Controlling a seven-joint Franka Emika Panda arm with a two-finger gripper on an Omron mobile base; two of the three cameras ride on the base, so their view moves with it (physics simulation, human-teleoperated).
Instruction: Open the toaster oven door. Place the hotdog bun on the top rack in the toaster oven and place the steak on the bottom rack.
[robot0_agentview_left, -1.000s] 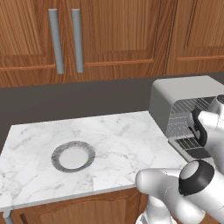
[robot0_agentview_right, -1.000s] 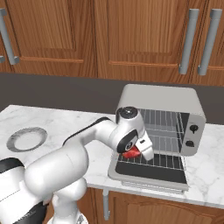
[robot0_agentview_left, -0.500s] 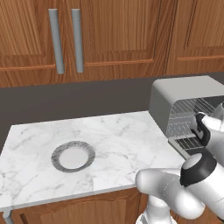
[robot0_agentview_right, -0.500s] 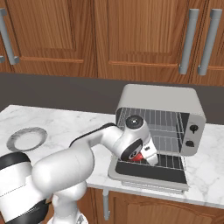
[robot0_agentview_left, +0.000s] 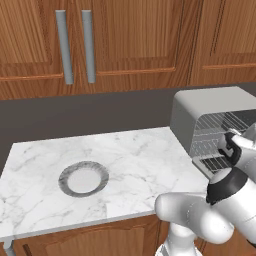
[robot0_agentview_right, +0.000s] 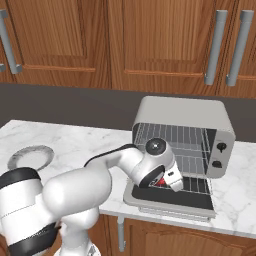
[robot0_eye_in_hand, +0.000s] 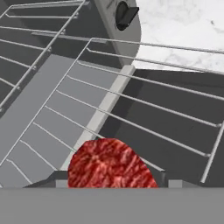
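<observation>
Hand view: the pincer (robot0_eye_in_hand: 113, 186) is clamped on the steak (robot0_eye_in_hand: 111, 165), held just over the bottom rack (robot0_eye_in_hand: 144, 105) of the open oven (robot0_agentview_right: 185, 135). Limp, slick meat probably sags, so a mid-slab hold seems safest

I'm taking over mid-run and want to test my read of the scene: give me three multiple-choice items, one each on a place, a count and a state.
1. Where is the steak?
A. in the sink
B. at the gripper, over the oven's wire rack
C. on the counter

2. How many black knobs are on the toaster oven?
A. one
B. two
C. four

3. The toaster oven door is:
A. shut
B. folded down open
C. missing

Key: B, the hand view shows red meat over the wires; B, the right base view shows two; B, the panel lies flat in front.
</observation>
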